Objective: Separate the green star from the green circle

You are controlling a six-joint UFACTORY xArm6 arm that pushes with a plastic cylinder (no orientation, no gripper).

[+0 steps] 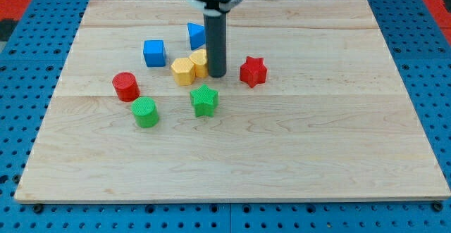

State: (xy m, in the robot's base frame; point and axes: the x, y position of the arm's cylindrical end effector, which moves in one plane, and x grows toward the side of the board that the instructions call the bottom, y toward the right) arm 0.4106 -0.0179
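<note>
Green star [204,100], ridged, near green circle [146,112], no fingers, my tip [216,75] above.

The rod [216,43] is cut off by the view's top edge, so its upper part and mount show only as a partial dark and pale shape at 12 o'clock. It hides the right side of one yellow block [199,62], whose shape I cannot tell; that block sits at 9 o'clock from my tip [216,75]. The rod also covers the right edge of the blue triangular block [195,35], so its full outline stays unclear.
</note>
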